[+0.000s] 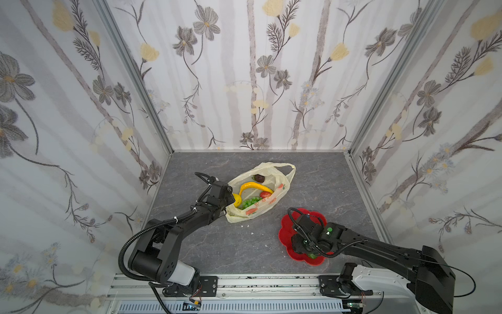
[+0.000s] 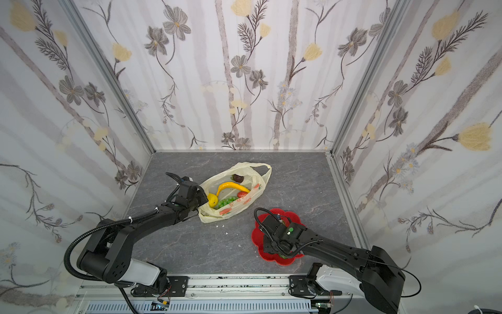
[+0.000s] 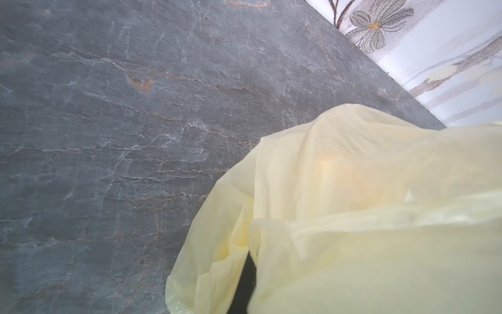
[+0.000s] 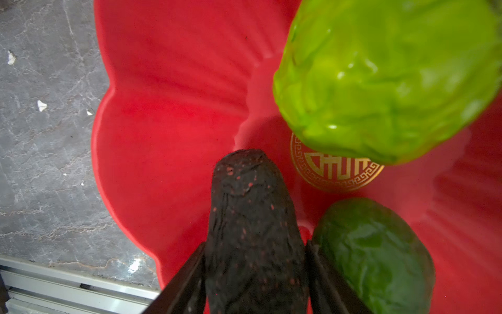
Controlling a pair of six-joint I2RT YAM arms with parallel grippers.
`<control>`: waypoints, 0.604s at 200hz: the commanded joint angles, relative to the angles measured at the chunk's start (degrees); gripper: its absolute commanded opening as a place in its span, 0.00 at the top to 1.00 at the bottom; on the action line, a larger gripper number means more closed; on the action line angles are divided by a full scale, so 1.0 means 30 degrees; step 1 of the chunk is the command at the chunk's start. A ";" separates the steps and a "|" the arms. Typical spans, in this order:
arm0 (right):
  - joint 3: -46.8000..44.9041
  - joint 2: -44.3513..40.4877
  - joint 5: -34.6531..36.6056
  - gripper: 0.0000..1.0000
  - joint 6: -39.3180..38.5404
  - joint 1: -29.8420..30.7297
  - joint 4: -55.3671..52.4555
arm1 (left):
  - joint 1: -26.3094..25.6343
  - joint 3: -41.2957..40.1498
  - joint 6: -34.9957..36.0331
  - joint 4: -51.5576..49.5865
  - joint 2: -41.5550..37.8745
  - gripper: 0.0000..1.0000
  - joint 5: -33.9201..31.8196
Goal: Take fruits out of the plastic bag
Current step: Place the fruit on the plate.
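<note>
Right wrist view: right gripper (image 4: 255, 244) straddles the dark avocado (image 4: 252, 212), lengthwise between its jaws, over the red dish (image 4: 168, 108). Pinched or loose, I cannot tell.

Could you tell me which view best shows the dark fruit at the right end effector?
Right wrist view: the dark fruit sits close-up between the jaws. Both top views hide it beneath the arm; the left wrist misses it.

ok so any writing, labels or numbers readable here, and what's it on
No plain words or numbers can be read.
Gold round seal in the red dish: one stylised character in a key-pattern ring, partly hidden by the light green fruit; unreadable.
Orange prints on the plastic bag: any lettering too small to read.
</note>
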 commanded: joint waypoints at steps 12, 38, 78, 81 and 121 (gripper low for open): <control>0.0024 0.0177 0.0232 0.38 0.0157 0.0024 0.0249 | 0.0008 -0.0013 -0.0037 0.0390 -0.0046 1.00 -0.0049; 0.0260 0.0010 0.0293 0.36 0.0084 0.0031 0.0123 | 0.0002 -0.0046 -0.0036 0.0379 -0.0054 1.00 -0.0078; 0.1793 -0.0056 0.0398 0.33 -0.1033 0.0032 -0.0246 | 0.0009 0.0124 -0.0038 0.0378 0.0076 1.00 0.0275; 0.2025 -0.0082 0.0452 0.32 -0.1211 0.0011 -0.0289 | 0.0009 0.0132 -0.0011 0.0411 0.0066 1.00 0.0362; 0.6987 0.1051 0.2263 0.31 -0.4347 -0.0520 -0.1305 | -0.0321 0.0265 0.0132 0.0388 -0.0154 1.00 0.0659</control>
